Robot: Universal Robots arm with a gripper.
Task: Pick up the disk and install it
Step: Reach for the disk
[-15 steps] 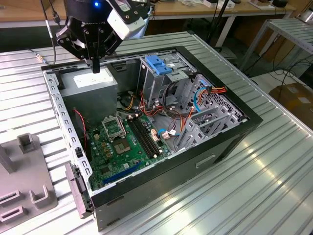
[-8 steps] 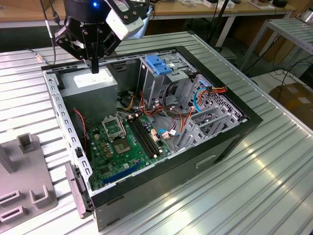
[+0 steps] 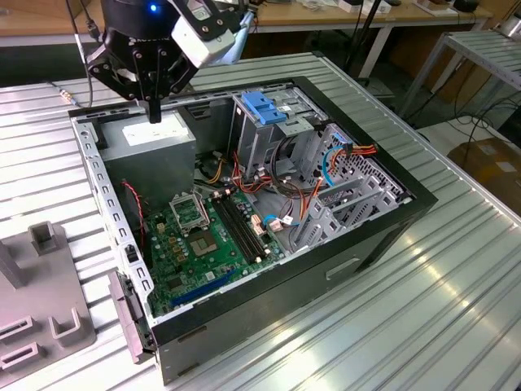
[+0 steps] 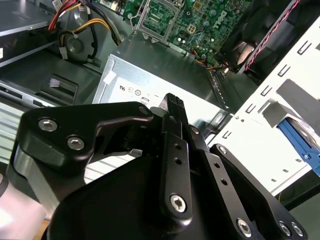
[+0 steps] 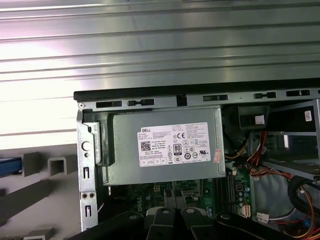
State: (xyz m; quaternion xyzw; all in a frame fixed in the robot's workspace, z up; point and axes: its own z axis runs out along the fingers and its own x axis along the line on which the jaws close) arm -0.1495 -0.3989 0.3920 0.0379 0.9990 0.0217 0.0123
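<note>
At the exterior view's left, a grey fixture (image 3: pixel 41 301) sits on the ribbed metal table (image 3: pixel 431 309), near the table's left edge and just clear of the open computer case (image 3: pixel 269 301). The disk (image 5: pixel 10 166) shows in both wrist views as no more than a strip of blue frame (image 4: pixel 298 142) lying in that fixture, outside the case wall. How it sits there cannot be told.

Next comes the case's slotted left wall (image 3: pixel 102 187). The gripper (image 3: pixel 155 114) hangs just inside it, at the case's far left corner and right above the large grey box (image 3: pixel 155 138) with the white sticker. Its fingers (image 4: pixel 172 107) are pressed together with nothing between them, and whether the tips touch the box cannot be told.

Further right, the green board (image 3: pixel 203 236) lies flat on the case floor with open air above it. The metal cage (image 3: pixel 264 114) with the blue top stands by the far edge. Red and orange cables (image 3: pixel 342 155) crowd the middle of the case. Beyond the case's right wall the table runs on towards its right edge.
</note>
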